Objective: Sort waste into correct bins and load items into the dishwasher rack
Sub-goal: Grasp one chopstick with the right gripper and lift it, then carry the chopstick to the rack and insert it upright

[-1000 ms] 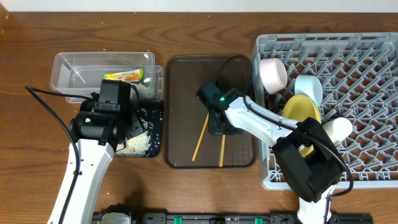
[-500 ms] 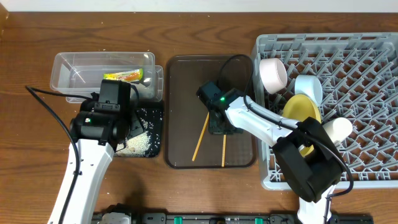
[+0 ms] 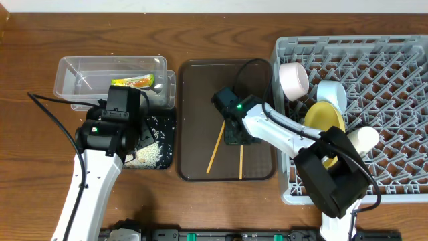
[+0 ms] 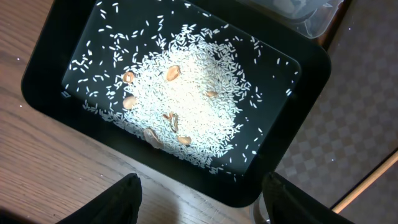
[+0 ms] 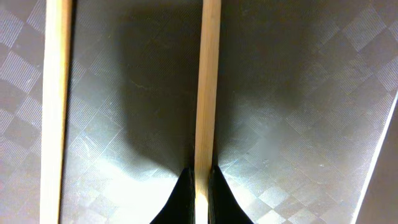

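My right gripper (image 3: 237,134) is low over the brown serving tray (image 3: 200,87) and shut on one wooden chopstick (image 5: 207,74), which still lies along the tray (image 3: 240,164). The second chopstick (image 3: 215,147) lies slanted to its left, and also shows in the right wrist view (image 5: 55,93). My left gripper (image 4: 199,186) is open and empty at the near edge of the black tray (image 4: 43,81), which holds white rice bits (image 4: 186,99). The printed wrapper (image 3: 137,82) lies in the clear tub (image 3: 80,73). The grey rack (image 3: 388,80) holds a white bowl (image 3: 293,80), a light-blue bowl (image 3: 332,96), a yellow plate (image 3: 324,119) and a pale cup (image 3: 361,139).
The clear tub partly overlaps the black tray's far end. The brown tray sits between the black tray and the rack. Bare wooden table (image 3: 221,33) lies behind the bins and at the front left. The white scrap is not in view.
The lower end of the held chopstick has shifted very slightly to the right. Both arms are otherwise still.
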